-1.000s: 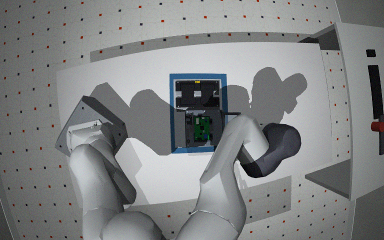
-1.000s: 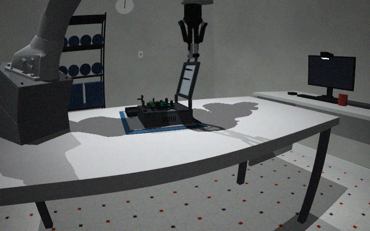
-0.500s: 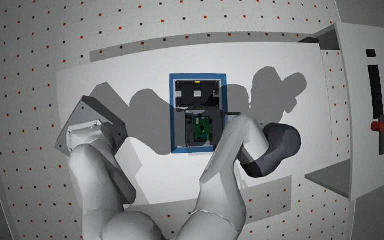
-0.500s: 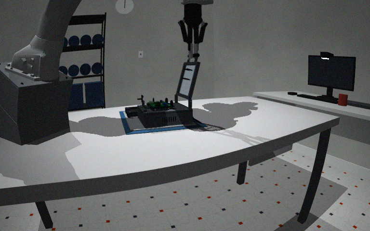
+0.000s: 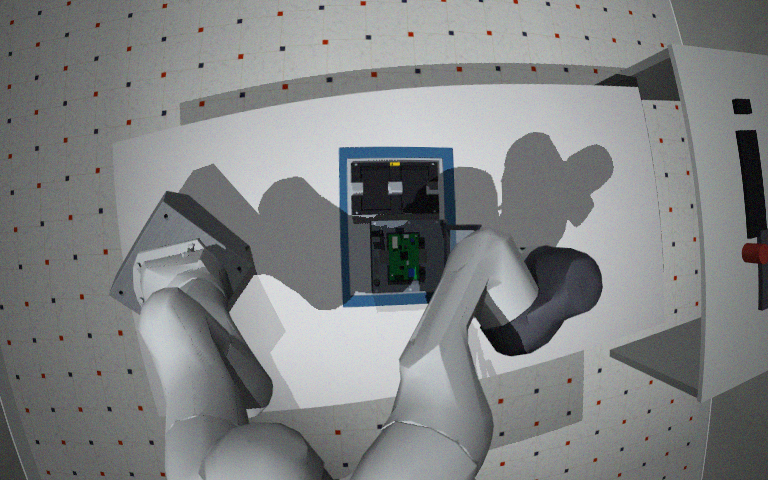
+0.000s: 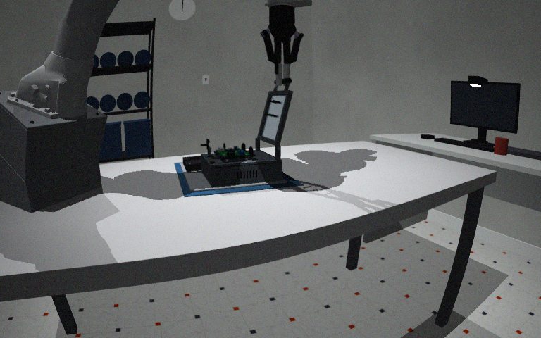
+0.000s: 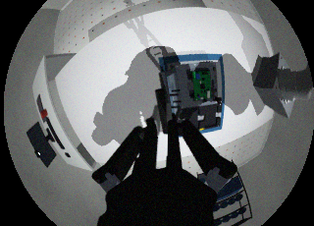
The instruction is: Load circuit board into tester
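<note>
Monitor (image 6: 484, 105) on side desk (image 6: 516, 160); red cup (image 6: 501, 145) beside.
</note>
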Available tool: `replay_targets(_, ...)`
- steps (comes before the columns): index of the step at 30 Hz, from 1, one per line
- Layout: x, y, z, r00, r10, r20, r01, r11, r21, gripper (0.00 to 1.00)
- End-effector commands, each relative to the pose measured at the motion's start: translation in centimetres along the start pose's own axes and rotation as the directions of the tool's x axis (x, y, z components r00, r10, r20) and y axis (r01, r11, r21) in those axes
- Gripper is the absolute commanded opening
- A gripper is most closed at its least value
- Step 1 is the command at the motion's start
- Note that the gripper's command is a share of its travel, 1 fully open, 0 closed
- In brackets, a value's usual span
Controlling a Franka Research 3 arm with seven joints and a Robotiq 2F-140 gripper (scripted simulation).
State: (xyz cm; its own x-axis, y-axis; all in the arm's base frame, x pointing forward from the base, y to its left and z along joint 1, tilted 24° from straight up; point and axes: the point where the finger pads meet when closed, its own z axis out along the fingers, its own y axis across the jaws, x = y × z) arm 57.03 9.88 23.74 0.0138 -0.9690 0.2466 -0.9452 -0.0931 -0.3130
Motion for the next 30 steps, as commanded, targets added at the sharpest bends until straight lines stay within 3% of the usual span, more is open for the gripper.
replay_targets(1,0.2,-0.01,0.13,1.0,-0.001,-0.002,0.001,1.0,0.0,0.0)
replay_targets(30,0.19,0.42,0.02,1.0,-0.001,-0.002,0.001,1.0,0.0,0.0)
